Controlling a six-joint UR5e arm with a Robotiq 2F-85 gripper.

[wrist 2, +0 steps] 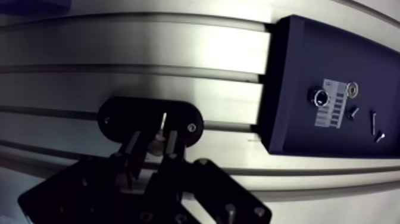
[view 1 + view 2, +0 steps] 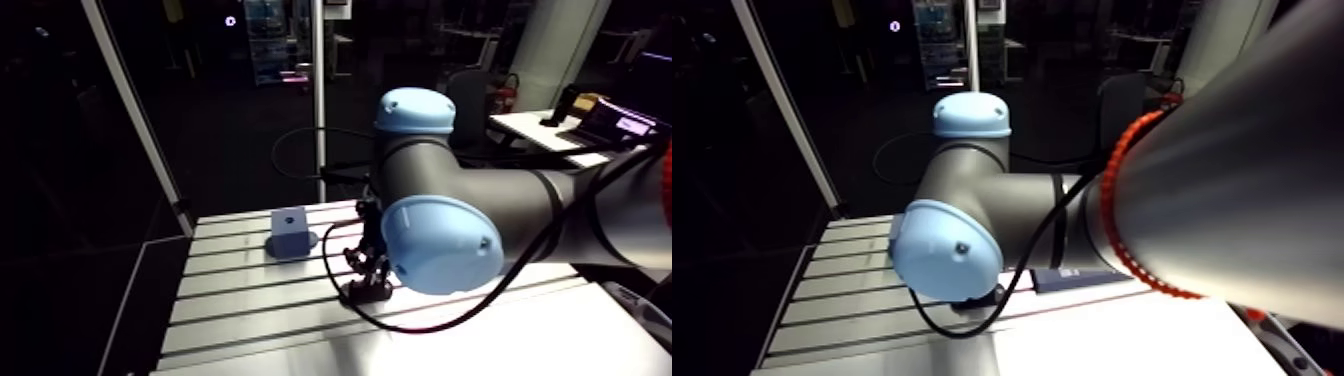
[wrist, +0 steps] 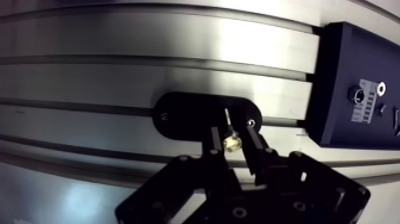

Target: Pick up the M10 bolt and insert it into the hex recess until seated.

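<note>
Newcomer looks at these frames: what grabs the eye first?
In the arm view, the big light-blue joint caps fill the middle, above the slotted table with a small grey cube. In the wrist view, a brass-coloured bolt glints at the tip of the hand, over a black oval plate; a dark tray of small parts lies beside.

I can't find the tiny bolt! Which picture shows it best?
The wrist view, left eye: the bolt shines gold inside the claw. The right eye shows it dimmer; the arm views don't show it.
</note>
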